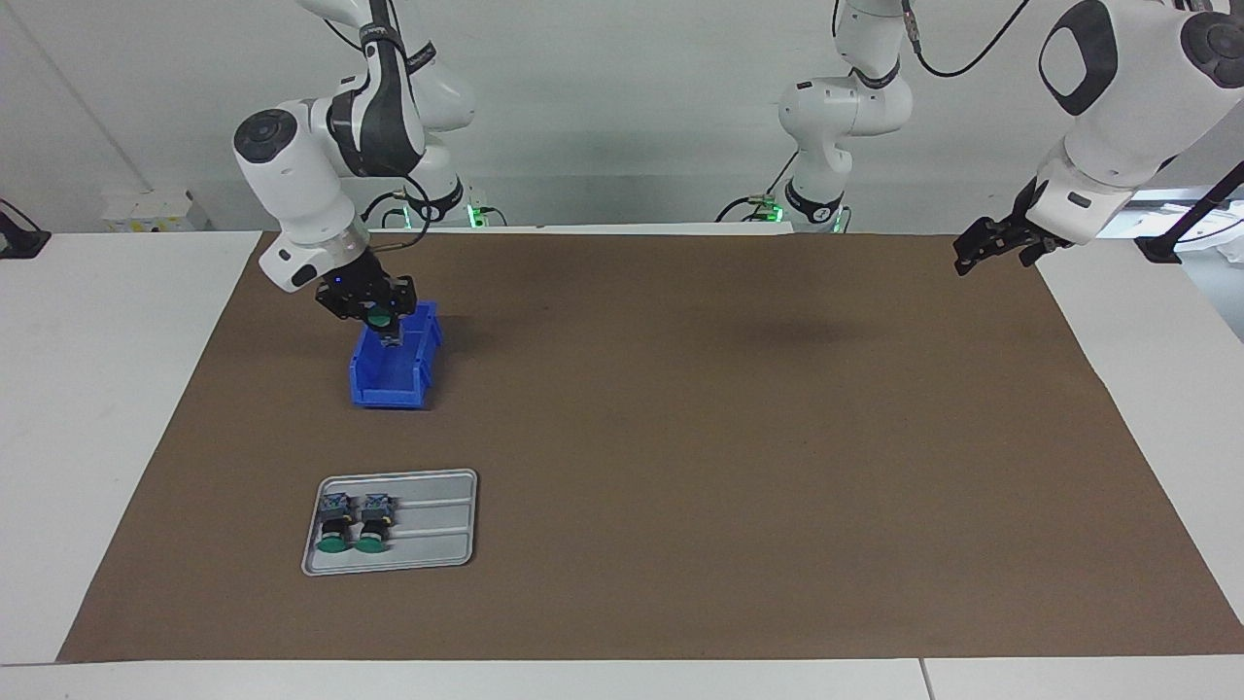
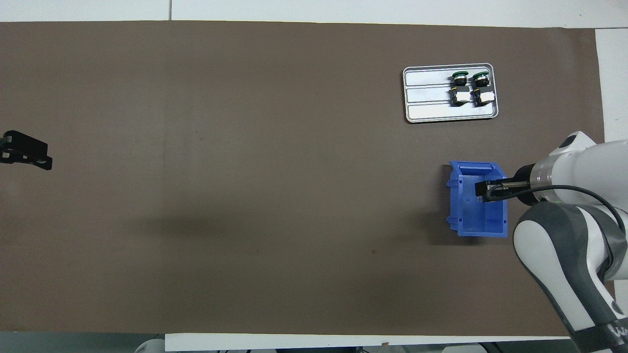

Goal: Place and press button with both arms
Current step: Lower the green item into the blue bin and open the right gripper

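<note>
Overhead, a button is held over the bin

Right hand (image 1: 387,326) hangs over the blue bin (image 1: 394,374), clamped on a green-capped button (image 1: 378,318). Two more buttons (image 1: 352,522) lie side by side on the grey tray (image 1: 437,520), farther from the robots. Left hand (image 1: 986,243) waits, fingers spread wide, over the tabletop's (image 1: 729,437) edge.

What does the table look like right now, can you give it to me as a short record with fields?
right gripper: shut on a green-capped button, over the blue bin
left gripper: open, holding nothing, waiting raised at the left arm's end of the table
tray: grey, farther from the robots than the bin
buttons on tray: two, lying side by side
</note>
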Robot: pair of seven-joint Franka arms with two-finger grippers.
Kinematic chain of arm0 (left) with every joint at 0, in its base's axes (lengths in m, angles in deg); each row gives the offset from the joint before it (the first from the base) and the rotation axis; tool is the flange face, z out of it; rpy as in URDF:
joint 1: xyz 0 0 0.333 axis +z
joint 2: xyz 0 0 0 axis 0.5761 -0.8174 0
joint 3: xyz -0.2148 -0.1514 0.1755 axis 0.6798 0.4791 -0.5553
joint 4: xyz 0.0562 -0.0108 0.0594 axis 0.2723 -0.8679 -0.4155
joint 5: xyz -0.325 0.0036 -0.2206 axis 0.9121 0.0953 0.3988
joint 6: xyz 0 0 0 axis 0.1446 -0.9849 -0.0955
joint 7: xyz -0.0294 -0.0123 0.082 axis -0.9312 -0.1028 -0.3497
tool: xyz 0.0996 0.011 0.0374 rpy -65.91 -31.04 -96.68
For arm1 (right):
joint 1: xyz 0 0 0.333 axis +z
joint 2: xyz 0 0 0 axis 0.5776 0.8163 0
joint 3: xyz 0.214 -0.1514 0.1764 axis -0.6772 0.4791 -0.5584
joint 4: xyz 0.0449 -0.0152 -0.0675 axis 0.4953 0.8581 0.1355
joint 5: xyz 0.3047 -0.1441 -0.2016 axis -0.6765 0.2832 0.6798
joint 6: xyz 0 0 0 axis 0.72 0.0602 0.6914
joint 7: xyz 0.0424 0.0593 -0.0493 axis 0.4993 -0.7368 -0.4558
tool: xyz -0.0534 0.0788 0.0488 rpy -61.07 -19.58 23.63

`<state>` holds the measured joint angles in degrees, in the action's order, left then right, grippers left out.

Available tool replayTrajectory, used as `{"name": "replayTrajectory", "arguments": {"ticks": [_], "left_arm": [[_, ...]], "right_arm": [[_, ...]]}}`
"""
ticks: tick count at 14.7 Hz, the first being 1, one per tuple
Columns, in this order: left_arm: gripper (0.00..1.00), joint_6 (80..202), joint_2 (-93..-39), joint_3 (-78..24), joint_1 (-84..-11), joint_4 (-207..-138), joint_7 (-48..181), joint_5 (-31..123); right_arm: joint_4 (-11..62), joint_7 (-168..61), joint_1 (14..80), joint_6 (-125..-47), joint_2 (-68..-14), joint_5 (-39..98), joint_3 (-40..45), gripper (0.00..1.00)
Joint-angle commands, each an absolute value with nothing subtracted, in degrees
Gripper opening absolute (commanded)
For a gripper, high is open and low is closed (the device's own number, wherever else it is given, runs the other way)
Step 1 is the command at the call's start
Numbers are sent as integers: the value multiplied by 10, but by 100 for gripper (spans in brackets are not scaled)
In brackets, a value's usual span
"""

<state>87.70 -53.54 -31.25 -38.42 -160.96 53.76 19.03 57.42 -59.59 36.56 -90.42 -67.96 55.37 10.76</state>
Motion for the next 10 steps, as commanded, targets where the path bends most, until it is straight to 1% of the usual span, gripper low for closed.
{"name": "replayTrajectory", "arguments": {"ticks": [1,5,10], "left_arm": [[100,877,-524,-314,-380,-1617,543,207],[100,883,-525,-315,-380,-1617,541,208],[100,882,-525,-314,-386,-1618,542,207]], "right_arm": [[604,-601,353,-945,-675,540,99,0],[605,-630,358,-987,-623,540,99,0],[612,-630,359,-991,-612,540,99,0]]}}
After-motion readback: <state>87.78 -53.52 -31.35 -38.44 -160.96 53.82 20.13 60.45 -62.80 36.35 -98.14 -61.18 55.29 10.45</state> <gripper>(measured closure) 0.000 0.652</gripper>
